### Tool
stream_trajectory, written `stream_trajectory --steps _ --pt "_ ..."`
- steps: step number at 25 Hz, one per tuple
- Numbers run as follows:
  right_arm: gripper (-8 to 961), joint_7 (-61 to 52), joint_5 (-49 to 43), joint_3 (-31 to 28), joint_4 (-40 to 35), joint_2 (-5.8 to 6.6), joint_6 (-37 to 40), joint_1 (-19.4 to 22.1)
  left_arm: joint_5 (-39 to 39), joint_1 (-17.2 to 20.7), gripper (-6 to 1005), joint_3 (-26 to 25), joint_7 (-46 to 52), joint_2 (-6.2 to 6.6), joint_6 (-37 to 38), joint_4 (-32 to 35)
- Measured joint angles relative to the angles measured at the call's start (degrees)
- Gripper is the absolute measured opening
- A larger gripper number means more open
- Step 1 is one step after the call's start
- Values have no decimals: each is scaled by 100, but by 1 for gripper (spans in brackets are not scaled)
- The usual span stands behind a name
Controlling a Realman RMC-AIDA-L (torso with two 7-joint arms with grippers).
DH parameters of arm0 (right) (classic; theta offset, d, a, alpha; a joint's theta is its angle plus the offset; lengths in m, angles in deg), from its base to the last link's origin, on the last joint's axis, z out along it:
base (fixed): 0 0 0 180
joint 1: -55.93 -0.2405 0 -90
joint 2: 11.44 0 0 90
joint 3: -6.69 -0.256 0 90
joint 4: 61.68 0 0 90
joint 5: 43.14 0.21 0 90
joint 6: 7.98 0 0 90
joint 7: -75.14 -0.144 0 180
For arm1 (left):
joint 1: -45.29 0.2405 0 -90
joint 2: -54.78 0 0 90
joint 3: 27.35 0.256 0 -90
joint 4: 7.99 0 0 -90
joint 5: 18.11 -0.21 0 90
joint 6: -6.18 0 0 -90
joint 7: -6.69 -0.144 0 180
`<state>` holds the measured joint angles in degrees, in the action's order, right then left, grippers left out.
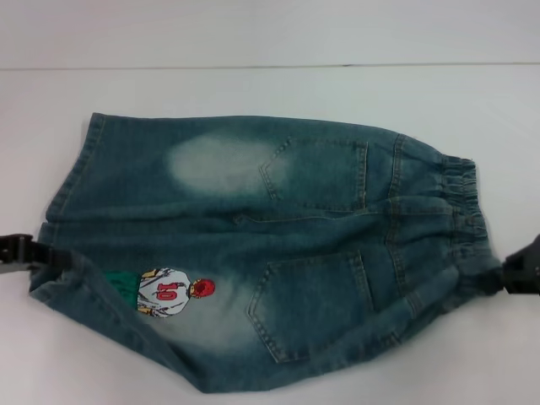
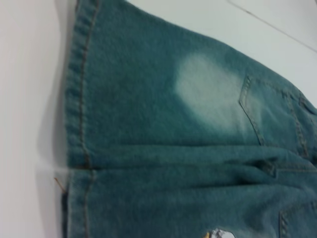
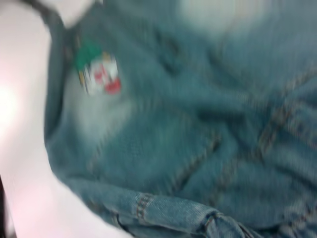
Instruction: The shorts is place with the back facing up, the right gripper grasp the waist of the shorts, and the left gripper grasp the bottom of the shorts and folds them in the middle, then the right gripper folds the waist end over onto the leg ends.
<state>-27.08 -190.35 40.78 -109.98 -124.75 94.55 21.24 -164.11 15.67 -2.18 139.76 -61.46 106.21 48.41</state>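
Two grippers are engaged at opposite ends of the denim shorts, which are spread back-up on the white table, with the elastic waistband toward the robot's right and the leg hems toward its left. The left gripper is seen at the hem of the near leg and appears closed on the denim there, the cloth being drawn up toward it; the right gripper is seen at the near end of the waistband and likewise appears closed on bunched fabric. The near leg, marked by the printed figure patch, is lifted and hangs slack between the two grips, while the far leg with its back pocket lies flat. The lengthwise fold down the middle is judged to be only just begun: the near half has been raised but not yet carried over onto the far half. That fold is left to be completed, and afterwards the waist end is to be brought over onto the leg ends by the right gripper.
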Motion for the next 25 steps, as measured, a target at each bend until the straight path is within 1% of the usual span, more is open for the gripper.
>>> stream_trajectory --steps 3,6,12,16,18,21,23,25 --pt "43 162 437 -315 371 130 -93 89 14 -20 21 -17 7 12 -180 -12" --pt "43 213 805 -618 689 206 -231 150 36 -51 21 -19 25 13 -400 -18" --pt "44 174 1292 -971 1109 214 -706 208 260 -132 21 -44 43 14 -924 -107" --pt "44 195 1752 -1141 1480 178 -1112 214 579 -158 28 -47 11 26 -1417 -306" --pt "44 221 1969 -1164 1561 111 -1324 215 699 -180 36 -44 -16 31 -1699 -423" --pt "44 232 2244 -1130 1644 -41 -1746 188 881 -223 48 -15 -96 32 -2029 -601" --pt "44 234 2290 -1046 1701 -90 -1914 141 892 -260 56 17 -118 49 -2103 -683" --pt "44 235 2292 -966 1751 -107 -1979 111 867 -270 64 44 -123 112 -1990 -691"
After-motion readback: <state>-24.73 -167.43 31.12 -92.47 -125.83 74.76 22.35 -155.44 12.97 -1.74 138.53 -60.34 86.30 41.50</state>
